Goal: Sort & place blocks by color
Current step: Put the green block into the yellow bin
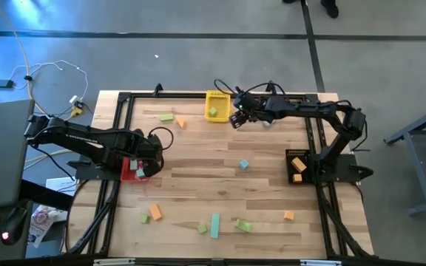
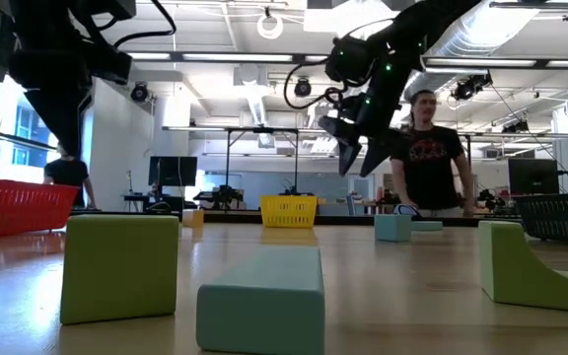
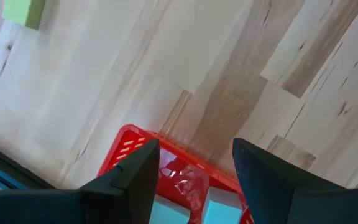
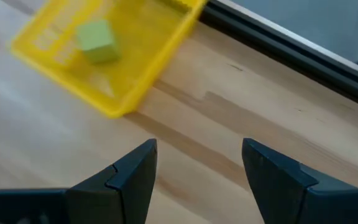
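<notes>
Leftmost, the left gripper hangs over the red bin at the table's left side, its fingers spread apart with nothing between them; the left wrist view shows teal blocks lying inside that bin. Near the front edge, from left to right, lie a light green block, an orange block, another green block, a teal bar, a green piece and an orange cube. Toward the back, a green block sits just beside an orange one. The yellow bin stands at the back edge with one green block in it. Just right of that bin the right gripper hovers above bare wood, its jaws wide apart and empty. A lone teal cube rests mid-table. At the right side, the black bin holds orange blocks. A person stands beyond the table.
</notes>
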